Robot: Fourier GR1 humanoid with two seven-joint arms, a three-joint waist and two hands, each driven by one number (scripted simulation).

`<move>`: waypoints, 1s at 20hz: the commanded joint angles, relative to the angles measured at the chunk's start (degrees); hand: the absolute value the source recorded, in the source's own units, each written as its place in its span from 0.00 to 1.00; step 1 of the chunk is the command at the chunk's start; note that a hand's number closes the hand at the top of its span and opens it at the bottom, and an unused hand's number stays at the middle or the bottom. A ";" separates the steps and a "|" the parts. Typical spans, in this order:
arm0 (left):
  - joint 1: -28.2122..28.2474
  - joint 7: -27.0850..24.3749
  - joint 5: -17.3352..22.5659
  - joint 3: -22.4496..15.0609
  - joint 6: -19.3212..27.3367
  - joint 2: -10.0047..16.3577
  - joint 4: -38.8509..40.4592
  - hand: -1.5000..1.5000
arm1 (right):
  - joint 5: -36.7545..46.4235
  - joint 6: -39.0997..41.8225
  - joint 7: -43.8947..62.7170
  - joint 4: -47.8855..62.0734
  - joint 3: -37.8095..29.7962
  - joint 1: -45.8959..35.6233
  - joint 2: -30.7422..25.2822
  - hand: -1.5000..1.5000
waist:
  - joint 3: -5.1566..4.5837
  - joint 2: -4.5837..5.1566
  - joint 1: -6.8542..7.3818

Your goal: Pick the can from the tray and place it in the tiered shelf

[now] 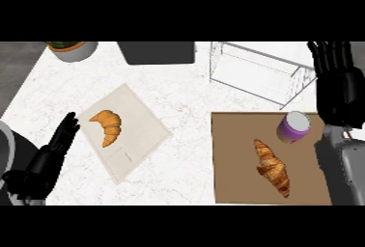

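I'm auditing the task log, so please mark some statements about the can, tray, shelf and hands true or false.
1. The can stands on the tray. True.
2. The right hand holds the can. False: it is beside the can, fingers straight, holding nothing.
3. A croissant shares the tray with the can. True.
4. The tiered shelf holds the can. False: the can is on the tray.
5. The left hand grips a croissant. False: it rests open at the lower left.
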 commanded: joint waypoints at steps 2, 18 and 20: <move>0.52 5.05 0.81 1.23 1.20 -0.57 1.15 0.50 | 0.17 3.53 -0.85 -1.02 -5.09 4.91 -7.67 1.00 | -1.67 2.14 -0.63; -4.50 22.33 6.26 1.98 1.87 -5.64 7.43 0.50 | 0.03 26.70 -4.20 11.62 -17.57 26.17 -30.36 0.00 | -1.76 2.14 -0.64; -4.85 22.88 7.18 3.43 0.78 -4.58 7.66 0.50 | -4.08 31.92 0.23 6.10 -19.59 29.06 -33.32 0.00 | -1.81 1.97 -1.06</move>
